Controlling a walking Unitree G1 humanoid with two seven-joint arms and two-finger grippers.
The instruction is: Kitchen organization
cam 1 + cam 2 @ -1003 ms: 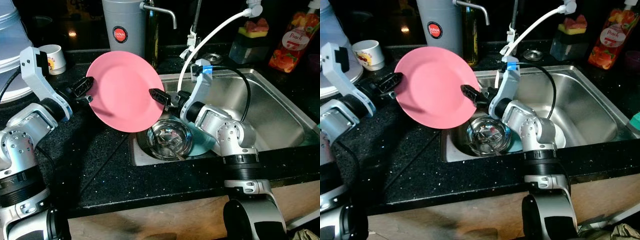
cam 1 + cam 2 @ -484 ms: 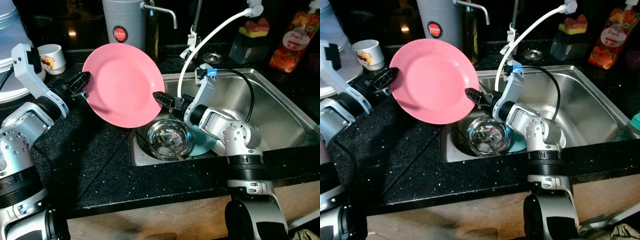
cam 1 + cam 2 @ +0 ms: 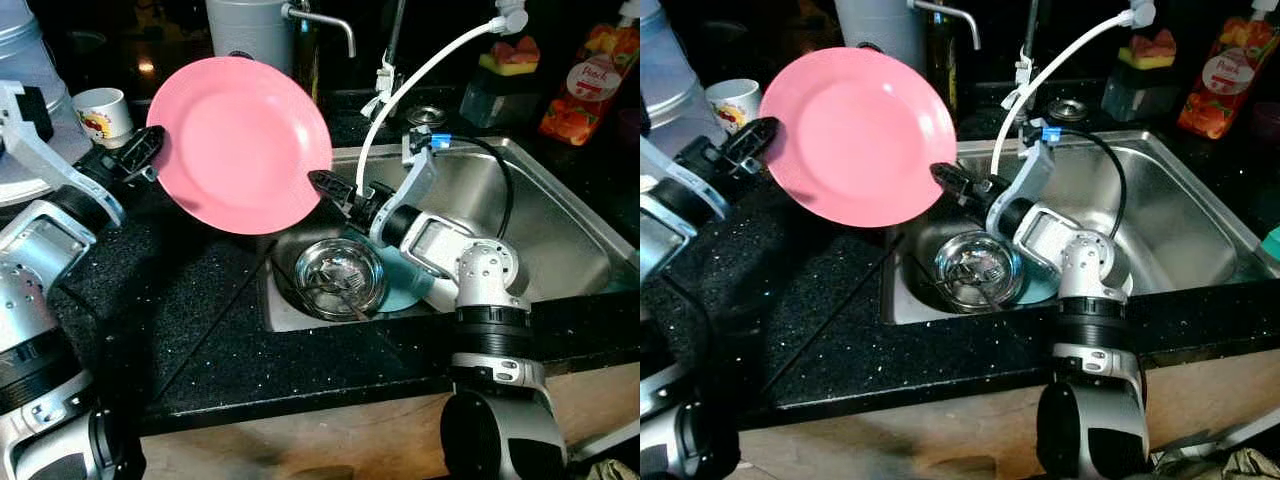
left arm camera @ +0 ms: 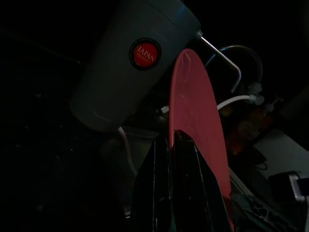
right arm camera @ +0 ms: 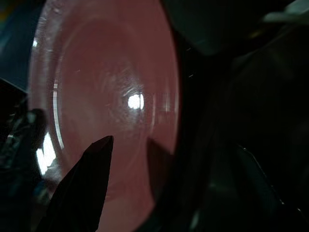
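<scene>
Jaws first: the left gripper point(image 3: 150, 152) is pinched tight on the rim of the pink plate point(image 3: 240, 145), and in the left wrist view you can see the two black fingers point(image 4: 186, 183) squeezed together with the plate edge between them. The right gripper point(image 3: 330, 186) sits just below the plate's lower right edge, over the left side of the sink point(image 3: 560, 215). I honestly can't tell if its fingers are spread or closed, or whether it's touching the plate at all.

The plate itself is up in the air, above the black countertop point(image 3: 190, 310) just left of the sink, in front of the grey dispenser point(image 3: 250, 35).

Progress-wise, I'd say this is early to mid. One plate is out of the sink and in hand but not put down anywhere yet. Still in the sink: a steel bowl point(image 3: 340, 275) with cutlery in it and a teal dish point(image 3: 405, 285) under it. So plenty left.

Orientation: the plate is tipped up nearly on edge, concave face pointing toward the camera and a bit upward. It's round, so no real long axis, but it's held across its left rim.
</scene>
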